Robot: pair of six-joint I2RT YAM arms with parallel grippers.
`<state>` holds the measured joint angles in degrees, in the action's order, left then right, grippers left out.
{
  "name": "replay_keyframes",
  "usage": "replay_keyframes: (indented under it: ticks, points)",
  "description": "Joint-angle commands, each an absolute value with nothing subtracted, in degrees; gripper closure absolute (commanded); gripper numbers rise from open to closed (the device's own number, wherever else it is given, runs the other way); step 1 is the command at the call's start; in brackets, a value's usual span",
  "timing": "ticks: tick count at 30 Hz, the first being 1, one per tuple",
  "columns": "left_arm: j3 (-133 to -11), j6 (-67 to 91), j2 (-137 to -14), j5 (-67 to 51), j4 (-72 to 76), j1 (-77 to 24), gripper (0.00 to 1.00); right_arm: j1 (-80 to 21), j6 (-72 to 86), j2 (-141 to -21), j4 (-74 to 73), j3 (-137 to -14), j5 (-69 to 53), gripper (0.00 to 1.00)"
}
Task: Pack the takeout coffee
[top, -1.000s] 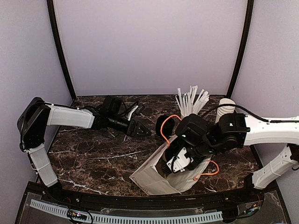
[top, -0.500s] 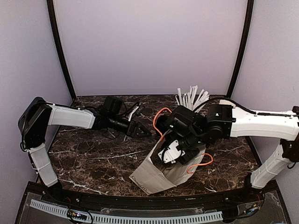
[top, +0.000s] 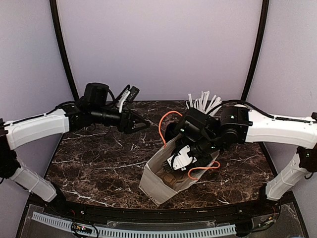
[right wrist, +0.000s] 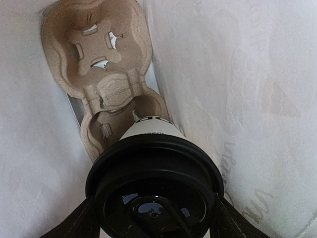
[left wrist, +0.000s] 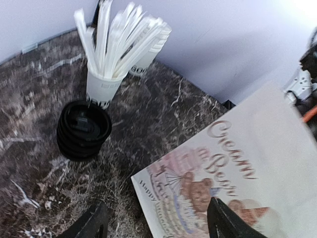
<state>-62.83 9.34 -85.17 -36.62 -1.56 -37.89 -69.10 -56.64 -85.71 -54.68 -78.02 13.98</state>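
From above, the right gripper (top: 181, 161) is sunk in the mouth of the white bag (top: 156, 183), which stands tilted on the table (top: 99, 158) with its orange handles (top: 163, 126) loose. The coffee is hidden there behind the wrist. The left gripper (top: 136, 124) hangs in the air well left of the bag, touching nothing. The left wrist view shows its fingers (left wrist: 91, 223) set wide with nothing between them. Below lie the bag's printed side (left wrist: 237, 183), a stack of black lids (left wrist: 83, 130) and a cup of sticks (left wrist: 106, 87) just beside it. In the right wrist view the coffee (right wrist: 153, 183) is inside the bag, pinched by the right gripper (right wrist: 154, 218) on both sides of its black lid, with its base over the nearer well of the pulp carrier (right wrist: 99, 54) at the bottom. Whether it is seated I cannot tell. The cup likely handles light but tender: the paper wall would buckle under a hard squeeze, and the smooth lid could slip or pop off. The rolled rim under the lid is probably the stiffest place to hold, with the cup kept upright, since how full it is does not show.
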Motion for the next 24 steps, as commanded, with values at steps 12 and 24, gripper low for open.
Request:
replay_keyframes:
  ticks: [12,24]
  points:
    - [-82.33,1.34,-73.25,-24.86,-38.62,-55.40,0.31,-69.31,-52.25,-84.24,-54.67,-79.31,14.60,0.30]
    - [-94.70,6.11,-84.96,-8.81,-50.24,-66.99,0.42,-69.73,-51.43,-81.62,-53.51,-75.65,16.96,0.29]
